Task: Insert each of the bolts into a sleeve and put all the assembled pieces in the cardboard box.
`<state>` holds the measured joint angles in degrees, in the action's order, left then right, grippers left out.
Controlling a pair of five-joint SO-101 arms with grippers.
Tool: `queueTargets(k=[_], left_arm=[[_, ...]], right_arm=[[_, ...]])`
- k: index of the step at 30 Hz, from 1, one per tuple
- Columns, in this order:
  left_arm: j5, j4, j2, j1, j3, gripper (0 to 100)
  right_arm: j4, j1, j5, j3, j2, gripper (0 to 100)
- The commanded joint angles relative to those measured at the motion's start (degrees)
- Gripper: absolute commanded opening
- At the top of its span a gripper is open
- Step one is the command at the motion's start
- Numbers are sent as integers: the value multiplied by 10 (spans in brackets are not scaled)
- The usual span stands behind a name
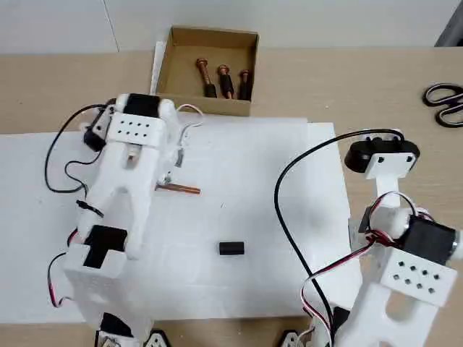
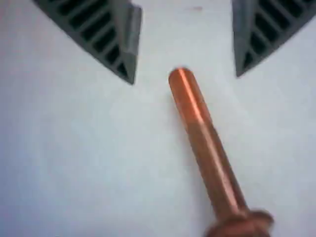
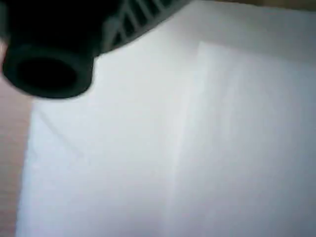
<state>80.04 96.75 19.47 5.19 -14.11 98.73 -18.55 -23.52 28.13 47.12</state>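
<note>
A copper bolt [image 2: 205, 148] lies flat on the white foam sheet [image 1: 289, 188]; in the high view this bolt [image 1: 181, 189] is left of centre. My left gripper [image 2: 185, 73] hangs open just above it, one grey ribbed finger [image 2: 116, 47] on each side of the bolt's plain tip. A black sleeve [image 3: 47, 69] shows its hollow end against my right gripper [image 3: 106, 37], which is shut on it above the sheet's right edge. A second black sleeve [image 1: 231, 249] lies loose near the sheet's middle. The cardboard box [image 1: 173, 69] at the back holds three assembled pieces [image 1: 226, 81].
Scissors [image 1: 445, 101] lie on the wooden table at the far right. The right arm [image 1: 394, 275] stands at the front right with a black cable [image 1: 286, 217] looping over the sheet. The left arm [image 1: 123, 195] covers the sheet's left part.
</note>
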Motion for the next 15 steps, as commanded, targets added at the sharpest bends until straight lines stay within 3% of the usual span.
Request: queueTargets(k=[1, 15], left_arm=[[-4, 4, 14, -21, 2, 130], [-4, 0, 107, -38, 0, 51]], right_arm=[[5, -7, -2, -3, 8, 4], [5, -7, -2, -3, 8, 4]])
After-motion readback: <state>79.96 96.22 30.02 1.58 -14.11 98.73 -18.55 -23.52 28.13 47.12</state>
